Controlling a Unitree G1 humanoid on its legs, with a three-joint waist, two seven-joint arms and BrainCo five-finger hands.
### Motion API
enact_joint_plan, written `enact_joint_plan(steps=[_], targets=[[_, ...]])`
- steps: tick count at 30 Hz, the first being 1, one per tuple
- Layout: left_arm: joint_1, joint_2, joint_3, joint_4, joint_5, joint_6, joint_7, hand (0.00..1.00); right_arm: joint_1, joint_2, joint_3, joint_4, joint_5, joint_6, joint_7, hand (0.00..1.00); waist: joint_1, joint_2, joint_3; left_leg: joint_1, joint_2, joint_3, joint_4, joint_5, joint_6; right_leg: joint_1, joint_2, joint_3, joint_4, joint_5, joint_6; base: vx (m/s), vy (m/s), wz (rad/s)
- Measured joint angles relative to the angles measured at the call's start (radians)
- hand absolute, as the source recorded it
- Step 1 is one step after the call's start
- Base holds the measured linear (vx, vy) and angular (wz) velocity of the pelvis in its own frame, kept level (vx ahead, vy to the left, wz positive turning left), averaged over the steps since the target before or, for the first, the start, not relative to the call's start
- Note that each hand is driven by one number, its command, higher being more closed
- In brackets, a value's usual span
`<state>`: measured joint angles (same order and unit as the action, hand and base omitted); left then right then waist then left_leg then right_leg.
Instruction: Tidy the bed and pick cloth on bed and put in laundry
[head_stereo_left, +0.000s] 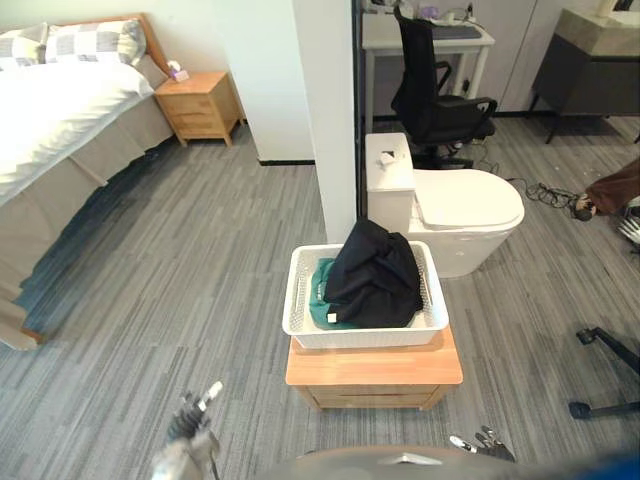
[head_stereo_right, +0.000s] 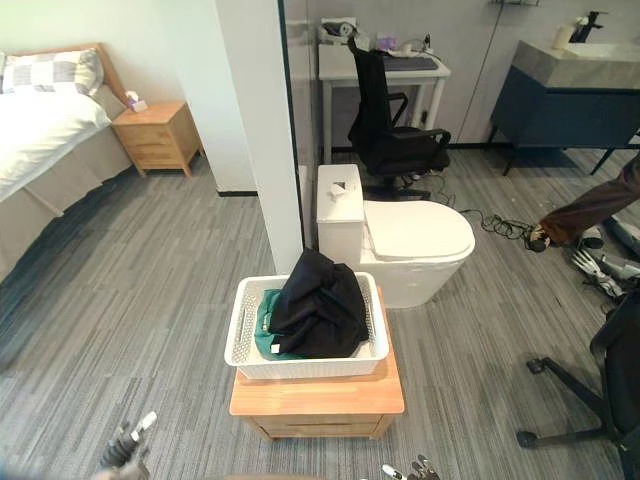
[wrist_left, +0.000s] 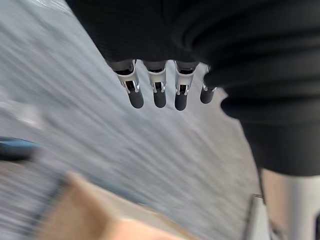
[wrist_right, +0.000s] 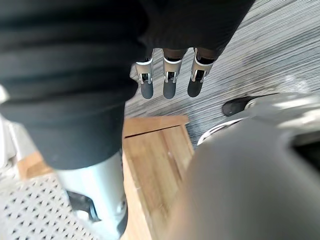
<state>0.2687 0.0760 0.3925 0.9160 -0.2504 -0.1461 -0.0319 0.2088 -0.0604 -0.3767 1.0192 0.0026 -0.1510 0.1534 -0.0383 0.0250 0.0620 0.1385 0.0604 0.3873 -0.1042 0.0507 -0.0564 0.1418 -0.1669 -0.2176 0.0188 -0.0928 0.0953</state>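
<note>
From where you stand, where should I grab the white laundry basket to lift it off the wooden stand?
Likely the white laundry basket by its flared rim at both short ends, coming in from left and right: the rim juts past the walls, and those ends sit clear of the black garment heaped toward the back.

White toilet beside the pillar, black office chair behind, wooden nightstand far left

Bare floor is lying open between the bed and the low wooden worktop, leaving free passage on the left. A white pillar and a toilet are crowding the far side of the basket. A heap of black cloth is rising above its rim, filling most of the opening.
</note>
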Motion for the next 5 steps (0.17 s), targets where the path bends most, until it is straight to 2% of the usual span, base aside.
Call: enact_joint_plan(steps=[2,5], targets=[[0.013,-0.02,0.0,0.042,0.031,-0.003,0.028,0.0,-0.008,0.001,0.0,0.007,-0.006,-0.002,0.0,0.0,0.0,-0.001,0.0,-0.001,-0.001,-0.007,0.0,0.0,0.0,0.004,-0.001,-0.005,0.0,-0.006,0.008,-0.01,0.006,0.11],[0.027,-0.033,-0.002,0.067,0.055,0.005,0.026,0.0,-0.019,0.0,-0.001,0.026,-0.006,-0.005,-0.001,0.0,0.0,-0.002,-0.002,-0.002,0.0,-0.009,0.0,-0.002,0.001,0.005,-0.005,-0.006,0.0,-0.007,0.01,0.0,0.003,0.01]])
